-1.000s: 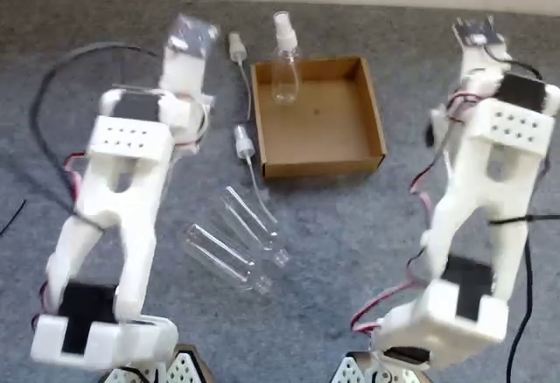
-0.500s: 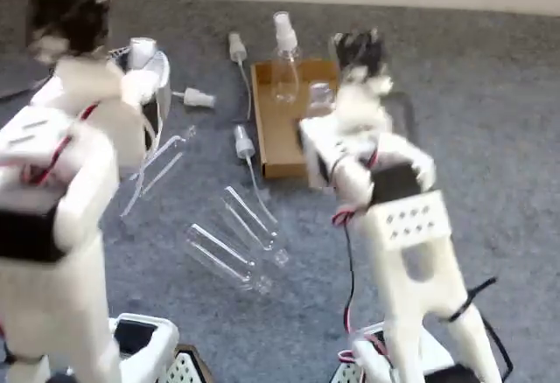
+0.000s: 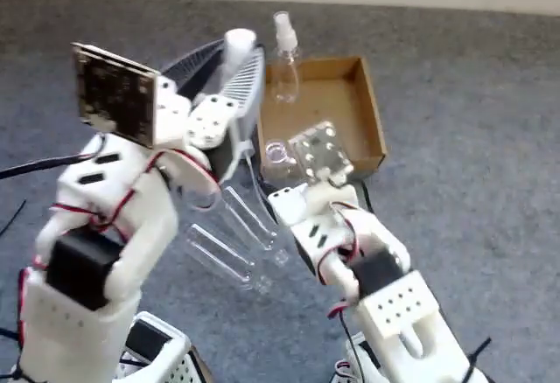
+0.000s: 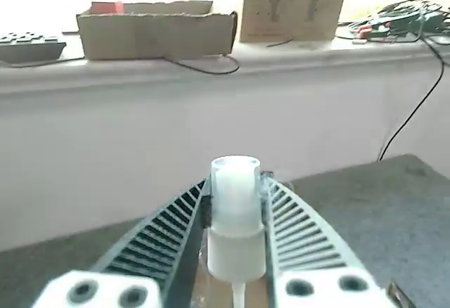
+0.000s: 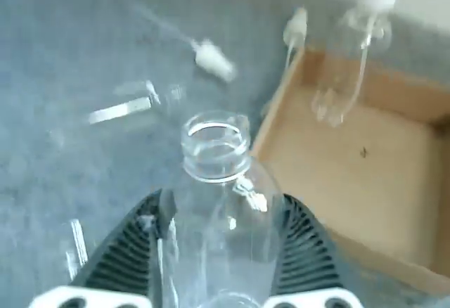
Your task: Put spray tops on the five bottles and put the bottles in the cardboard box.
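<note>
Bottle [image 5: 221, 216] lies along right tool [image 5: 225, 206] pinching it, mouth outward; left tool [image 4: 235, 188] pinches spray top [image 4: 236, 234].

We had our left arm [image 3: 105, 226] reared up high, wrist cocked back, and the left gripper [image 4: 235, 181] pinched tight on a spray top [image 4: 235, 231]. Our right arm [image 3: 376, 278] lay stretched low and forward, the right gripper [image 5: 219, 206] clamped round a clear bottle [image 5: 218, 174].
</note>
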Robot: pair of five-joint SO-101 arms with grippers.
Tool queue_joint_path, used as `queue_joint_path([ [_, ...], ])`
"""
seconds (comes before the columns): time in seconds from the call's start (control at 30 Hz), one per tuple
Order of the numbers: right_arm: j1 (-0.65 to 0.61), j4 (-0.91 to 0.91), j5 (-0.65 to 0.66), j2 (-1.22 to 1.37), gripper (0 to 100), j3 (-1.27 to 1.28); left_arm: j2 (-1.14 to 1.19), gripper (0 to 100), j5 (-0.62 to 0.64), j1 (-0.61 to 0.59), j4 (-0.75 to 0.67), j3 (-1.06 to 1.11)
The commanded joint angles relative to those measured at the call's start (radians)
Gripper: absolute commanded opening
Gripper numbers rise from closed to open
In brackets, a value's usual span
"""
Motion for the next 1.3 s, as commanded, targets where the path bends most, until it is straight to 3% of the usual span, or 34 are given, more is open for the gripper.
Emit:
queue_joint_path([
  [0.0,-0.013,-0.125,-0.025,-0.128,0.5,0.097,-0.013,0,0.012,0.041,-0.132,0.027],
  [0.33,-0.015,-0.145,-0.026,-0.232,0.5,0.202,-0.005,1,0.038,0.148,-0.201,0.039],
  [0.73,-0.013,-0.140,-0.023,-0.332,0.5,0.213,0.236,1,0.037,0.119,-0.345,0.025],
  [1.03,-0.013,-0.140,-0.023,-0.337,0.5,0.237,0.242,1,0.034,0.119,-0.336,-0.076],
  [1.27,-0.013,-0.140,-0.023,-0.338,0.5,0.237,0.242,1,-0.040,0.119,-0.328,-0.081],
])
